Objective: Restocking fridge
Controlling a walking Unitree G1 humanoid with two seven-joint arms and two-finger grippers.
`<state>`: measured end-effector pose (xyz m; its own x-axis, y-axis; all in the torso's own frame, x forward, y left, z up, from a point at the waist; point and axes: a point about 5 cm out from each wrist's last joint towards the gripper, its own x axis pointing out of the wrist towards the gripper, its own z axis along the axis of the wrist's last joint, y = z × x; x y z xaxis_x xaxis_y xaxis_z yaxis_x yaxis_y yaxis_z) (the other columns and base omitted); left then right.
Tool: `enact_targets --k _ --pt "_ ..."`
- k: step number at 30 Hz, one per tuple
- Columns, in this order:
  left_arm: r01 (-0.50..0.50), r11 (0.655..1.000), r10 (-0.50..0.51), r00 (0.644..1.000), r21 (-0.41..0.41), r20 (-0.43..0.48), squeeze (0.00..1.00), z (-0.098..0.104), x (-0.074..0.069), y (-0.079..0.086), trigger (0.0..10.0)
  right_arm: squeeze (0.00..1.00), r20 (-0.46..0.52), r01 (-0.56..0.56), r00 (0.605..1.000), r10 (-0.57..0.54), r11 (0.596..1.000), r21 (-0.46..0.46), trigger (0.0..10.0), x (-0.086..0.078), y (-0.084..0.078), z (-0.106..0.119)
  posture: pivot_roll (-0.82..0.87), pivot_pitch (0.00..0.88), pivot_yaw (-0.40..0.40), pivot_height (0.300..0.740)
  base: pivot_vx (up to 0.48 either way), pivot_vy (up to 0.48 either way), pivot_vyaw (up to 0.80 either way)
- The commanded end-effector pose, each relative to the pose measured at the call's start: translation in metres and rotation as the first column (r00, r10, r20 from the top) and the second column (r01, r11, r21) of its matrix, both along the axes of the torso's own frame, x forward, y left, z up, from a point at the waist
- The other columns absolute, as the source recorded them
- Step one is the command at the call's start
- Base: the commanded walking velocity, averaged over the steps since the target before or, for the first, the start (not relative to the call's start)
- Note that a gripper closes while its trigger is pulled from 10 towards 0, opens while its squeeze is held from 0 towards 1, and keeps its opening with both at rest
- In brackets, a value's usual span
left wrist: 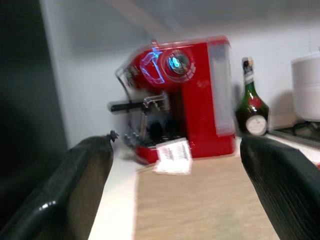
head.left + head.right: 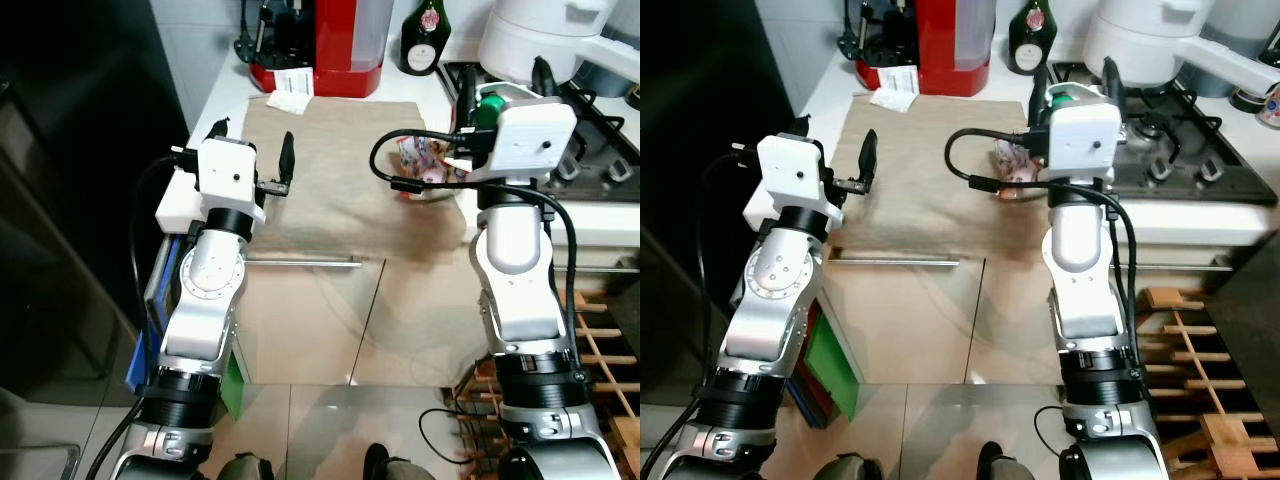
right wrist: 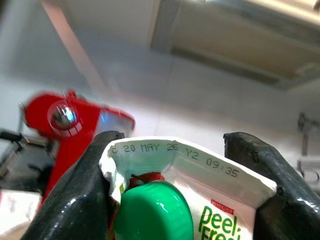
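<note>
My right gripper (image 2: 500,92) is raised over the counter by the hob, shut on a white juice carton (image 3: 220,197) with a green screw cap (image 2: 490,104). The carton's top fold with a printed date sits between the two black fingers (image 3: 75,200). My left gripper (image 2: 253,148) hovers open and empty above the left part of the beige counter mat (image 2: 330,190). A colourful food packet (image 2: 424,166) lies on the mat just left of the right arm. The dark fridge (image 2: 70,200) stands at the far left.
A red coffee machine (image 2: 322,40), a paper slip (image 2: 290,96) and a green bottle (image 2: 424,38) stand at the counter's back. A white appliance (image 2: 530,35) and a gas hob (image 2: 600,140) are to the right. A wooden rack (image 2: 605,350) is low on the right.
</note>
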<state>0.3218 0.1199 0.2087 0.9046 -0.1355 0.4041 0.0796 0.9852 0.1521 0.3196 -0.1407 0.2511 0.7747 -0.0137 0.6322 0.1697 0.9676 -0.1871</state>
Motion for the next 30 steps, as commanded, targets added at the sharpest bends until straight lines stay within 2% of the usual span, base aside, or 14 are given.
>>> enact_targets --k 1,30 --pt "0.012 1.0 -0.012 1.0 0.005 0.02 0.0 0.0028 -0.0009 -0.0049 10.0 0.0 0.011 0.001 1.0 -0.001 1.0 0.002 10.0 0.0007 -0.0015 0.0026 -0.04 0.0 0.025 0.74 -0.27 0.0 0.0" --pt "0.02 1.0 -0.02 1.0 0.0 0.003 0.0 -0.0022 -0.0038 -0.0087 10.0 0.0 -0.04 0.008 0.999 -0.008 1.0 0.002 10.0 0.0027 -0.0069 -0.0053 -0.05 0.0 0.018 0.74 -0.271 0.0 0.0"
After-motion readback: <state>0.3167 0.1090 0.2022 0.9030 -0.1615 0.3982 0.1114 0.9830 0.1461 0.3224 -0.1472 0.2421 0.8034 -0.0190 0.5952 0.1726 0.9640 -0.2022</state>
